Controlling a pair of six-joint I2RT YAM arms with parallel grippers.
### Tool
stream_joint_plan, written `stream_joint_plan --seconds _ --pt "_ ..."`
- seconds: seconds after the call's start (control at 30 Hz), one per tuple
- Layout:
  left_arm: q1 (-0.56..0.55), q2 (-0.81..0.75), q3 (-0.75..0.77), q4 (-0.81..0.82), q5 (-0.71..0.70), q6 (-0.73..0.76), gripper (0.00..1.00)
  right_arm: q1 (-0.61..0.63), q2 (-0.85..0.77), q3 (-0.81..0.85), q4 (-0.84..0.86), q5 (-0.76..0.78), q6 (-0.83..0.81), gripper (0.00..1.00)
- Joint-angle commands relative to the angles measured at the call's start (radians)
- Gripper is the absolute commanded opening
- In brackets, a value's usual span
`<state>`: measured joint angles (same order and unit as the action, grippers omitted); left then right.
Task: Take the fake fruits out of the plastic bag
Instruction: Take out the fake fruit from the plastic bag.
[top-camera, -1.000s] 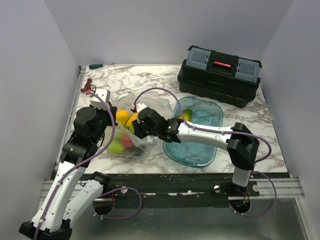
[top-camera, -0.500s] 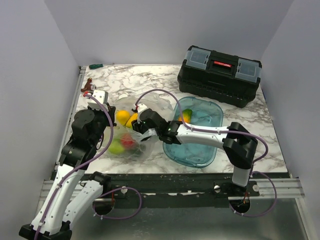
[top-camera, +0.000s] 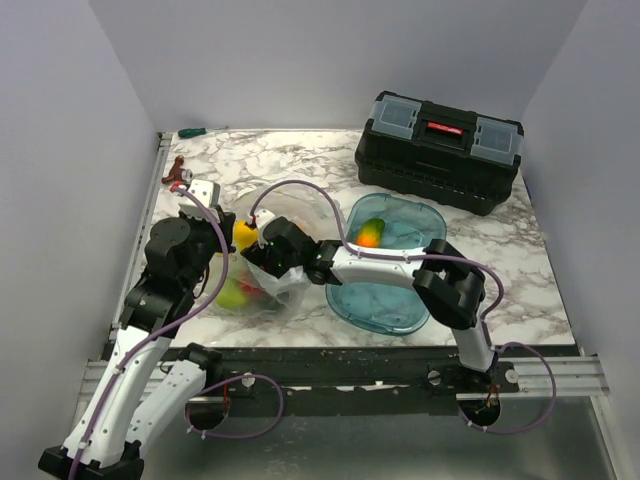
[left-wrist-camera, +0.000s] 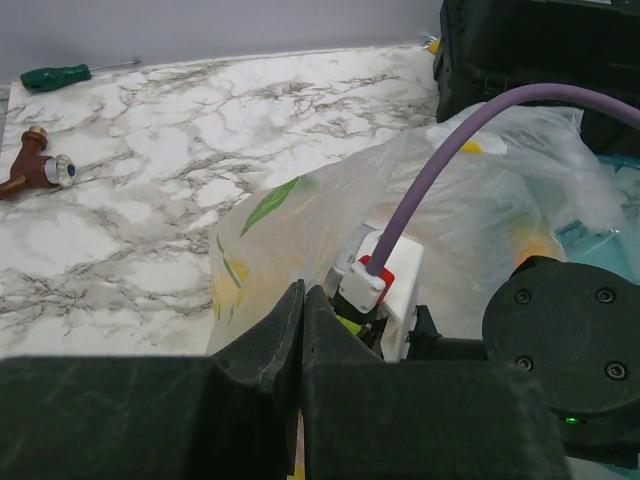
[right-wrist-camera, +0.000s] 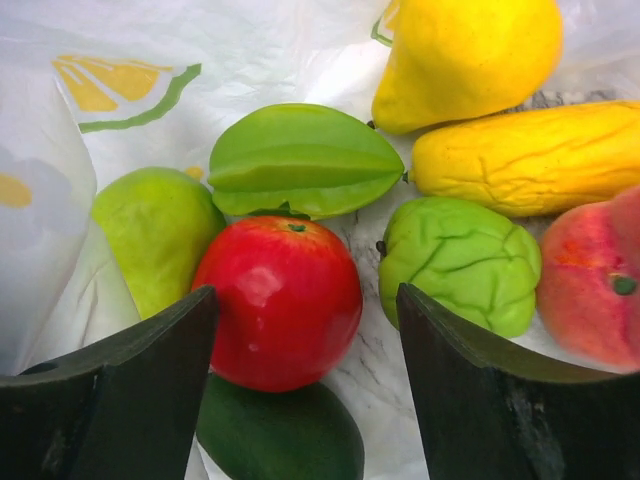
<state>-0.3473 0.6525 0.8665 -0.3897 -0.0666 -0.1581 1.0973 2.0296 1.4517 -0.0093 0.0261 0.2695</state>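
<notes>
Plastic bag (left-wrist-camera: 460, 210) edge pinched by left jaws; right jaws apart, flanking red apple (right-wrist-camera: 278, 300).

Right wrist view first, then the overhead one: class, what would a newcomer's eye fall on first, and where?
A glossy red apple fills the right wrist view, lying in the lemon-printed plastic bag between the open fingers of the right tool, green and yellow fruits crowded around it. From above, the black toolbox at the far right of the marble table stands out, and a blue tray beside the bag holds one orange-green fruit.
</notes>
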Motion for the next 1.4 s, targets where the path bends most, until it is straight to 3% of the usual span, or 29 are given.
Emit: stream_joint_plan --seconds 0.0,0.27,0.53,0.73,0.93,1.2,1.37 --pt "-0.002 0.017 -0.003 0.024 0.063 -0.009 0.00 -0.005 0.044 0.043 -0.025 -0.020 -0.036 0.78" --pt "-0.002 0.018 -0.007 0.026 0.065 -0.014 0.00 -0.001 0.129 0.070 -0.052 -0.074 -0.018 0.81" --pt "-0.002 0.027 -0.006 0.023 0.064 -0.014 0.00 0.010 0.138 0.093 -0.079 0.007 -0.005 0.74" --pt "-0.002 0.029 -0.008 0.025 0.066 -0.015 0.00 0.016 0.113 0.089 -0.155 0.011 -0.015 0.81" --pt "-0.002 0.036 -0.004 0.022 0.066 -0.018 0.00 0.034 0.103 0.044 -0.155 0.059 -0.016 0.80" --pt "-0.002 0.032 -0.011 0.025 0.047 -0.018 0.00 0.035 0.023 0.010 -0.099 0.054 0.016 0.35" --pt "-0.002 0.049 0.003 0.009 0.052 -0.020 0.00 0.033 -0.078 -0.037 -0.002 0.070 0.050 0.19"
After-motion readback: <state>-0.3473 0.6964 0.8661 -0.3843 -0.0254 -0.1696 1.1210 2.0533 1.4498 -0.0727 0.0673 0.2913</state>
